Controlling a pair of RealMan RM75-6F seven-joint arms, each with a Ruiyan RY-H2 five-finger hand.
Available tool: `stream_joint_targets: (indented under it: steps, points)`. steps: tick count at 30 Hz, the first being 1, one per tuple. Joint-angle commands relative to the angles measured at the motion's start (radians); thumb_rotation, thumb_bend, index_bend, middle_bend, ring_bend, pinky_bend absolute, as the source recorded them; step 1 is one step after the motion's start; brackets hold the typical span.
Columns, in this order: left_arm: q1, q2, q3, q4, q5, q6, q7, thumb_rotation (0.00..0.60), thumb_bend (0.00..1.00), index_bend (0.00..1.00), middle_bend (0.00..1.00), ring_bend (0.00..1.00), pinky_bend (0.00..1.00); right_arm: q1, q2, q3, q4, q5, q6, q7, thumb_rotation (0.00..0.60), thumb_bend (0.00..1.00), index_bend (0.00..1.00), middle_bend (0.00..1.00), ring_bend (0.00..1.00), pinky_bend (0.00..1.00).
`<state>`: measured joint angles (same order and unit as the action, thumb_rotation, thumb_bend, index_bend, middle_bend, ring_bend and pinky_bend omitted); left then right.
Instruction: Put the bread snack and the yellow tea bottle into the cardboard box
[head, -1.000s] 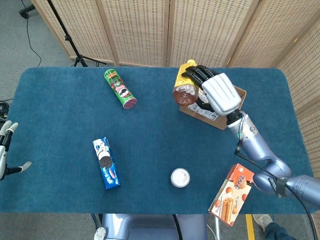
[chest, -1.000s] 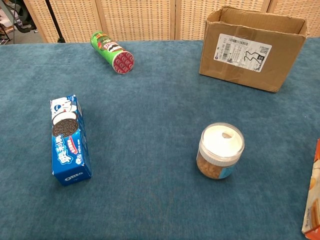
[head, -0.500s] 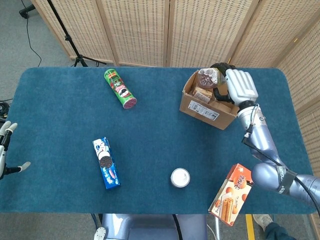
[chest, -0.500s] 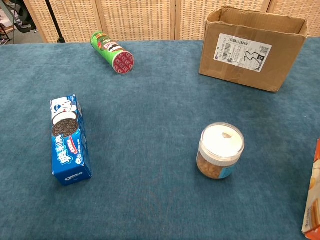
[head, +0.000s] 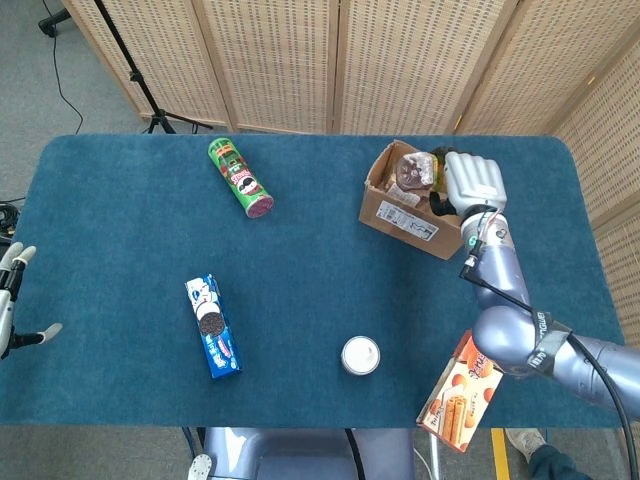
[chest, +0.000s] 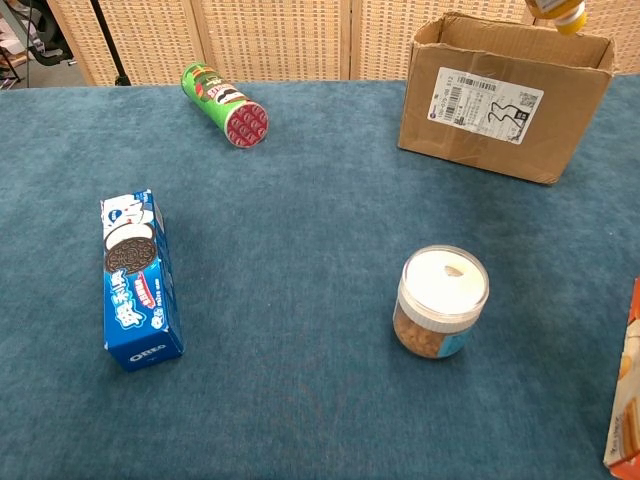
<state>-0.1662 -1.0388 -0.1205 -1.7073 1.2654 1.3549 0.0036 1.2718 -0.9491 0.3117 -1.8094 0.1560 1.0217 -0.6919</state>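
My right hand (head: 470, 182) grips the yellow tea bottle (head: 412, 170) over the open cardboard box (head: 418, 211) — fingers wrapped around it. The bread snack (head: 404, 189) already lies inside. My left hand (head: 12, 300) (at the table edge) has fingers spread, holding nothing.

The right hand (head: 470, 182) reaches to the far right, fingers curled around a held bottle, while the left hand (head: 12, 300) rests open at the left edge.

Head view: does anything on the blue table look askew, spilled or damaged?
Nothing is spilled or broken. The green chip can and the blue cookie box lie on their sides, and the orange snack box overhangs the blue table at its near edge.
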Motion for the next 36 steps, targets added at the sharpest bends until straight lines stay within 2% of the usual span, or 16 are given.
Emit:
stream_joint_targets:
  steps: [1,8,13,18,20,21,22,23,24,25,26,28,36]
  points:
    - [-0.002,-0.001,-0.001,0.002,-0.005,-0.005,0.002,0.6,0.0,0.0,0.0,0.0,0.0,0.057,-0.059,-0.004,0.074,0.105,0.045,-0.086,0.6,1.0,0.66,0.64,0.45,0.44]
    - [-0.002,0.001,-0.005,0.007,-0.015,-0.011,-0.003,0.6,0.0,0.0,0.0,0.0,0.0,0.096,-0.16,0.009,0.212,0.245,0.092,-0.203,0.6,1.0,0.66,0.64,0.46,0.44]
    - [-0.003,0.003,-0.008,0.013,-0.024,-0.019,-0.009,0.6,0.0,0.0,0.0,0.0,0.0,0.098,-0.223,0.049,0.298,0.33,0.087,-0.271,0.6,1.0,0.66,0.64,0.46,0.44]
    - [-0.007,0.001,-0.009,0.022,-0.033,-0.032,-0.009,0.6,0.0,0.0,0.0,0.0,0.0,0.085,-0.283,0.079,0.368,0.325,0.068,-0.294,0.6,1.0,0.66,0.63,0.46,0.44]
    - [-0.009,0.0,-0.011,0.025,-0.037,-0.035,-0.009,0.6,0.0,0.0,0.0,0.0,0.0,0.075,-0.308,0.091,0.395,0.305,0.054,-0.289,0.6,0.98,0.64,0.6,0.45,0.44]
    - [-0.009,-0.001,-0.011,0.026,-0.038,-0.036,-0.009,0.6,0.0,0.0,0.0,0.0,0.0,0.068,-0.314,0.097,0.4,0.3,0.042,-0.289,0.6,0.86,0.58,0.52,0.41,0.44]
    - [-0.009,-0.001,-0.012,0.027,-0.04,-0.036,-0.008,0.6,0.0,0.0,0.0,0.0,0.0,0.058,-0.317,0.104,0.402,0.298,0.021,-0.293,0.6,0.62,0.47,0.4,0.32,0.44]
    - [-0.01,-0.002,-0.012,0.028,-0.042,-0.038,-0.008,0.6,0.0,0.0,0.0,0.0,0.0,0.049,-0.315,0.109,0.396,0.306,-0.006,-0.304,0.6,0.33,0.33,0.24,0.18,0.39]
    - [-0.01,-0.002,-0.013,0.029,-0.043,-0.039,-0.008,0.6,0.0,0.0,0.0,0.0,0.0,0.043,-0.309,0.113,0.392,0.316,-0.027,-0.318,0.6,0.17,0.24,0.15,0.11,0.33]
    - [-0.01,-0.002,-0.013,0.03,-0.045,-0.041,-0.008,0.6,0.0,0.0,0.0,0.0,0.0,0.037,-0.306,0.119,0.391,0.325,-0.046,-0.33,0.6,0.04,0.14,0.05,0.03,0.23]
    - [-0.011,-0.002,-0.013,0.031,-0.046,-0.043,-0.008,0.6,0.0,0.0,0.0,0.0,0.0,0.033,-0.306,0.128,0.393,0.326,-0.057,-0.328,0.6,0.0,0.06,0.0,0.0,0.13]
    - [-0.012,-0.002,-0.013,0.032,-0.047,-0.046,-0.009,0.6,0.0,0.0,0.0,0.0,0.0,0.023,-0.309,0.145,0.395,0.307,-0.068,-0.307,0.6,0.0,0.01,0.0,0.0,0.05]
    - [-0.007,0.003,-0.01,0.029,-0.032,-0.039,-0.022,0.6,0.0,0.0,0.0,0.0,0.0,-0.014,-0.318,0.18,0.366,0.155,-0.02,-0.188,0.6,0.0,0.0,0.0,0.0,0.03]
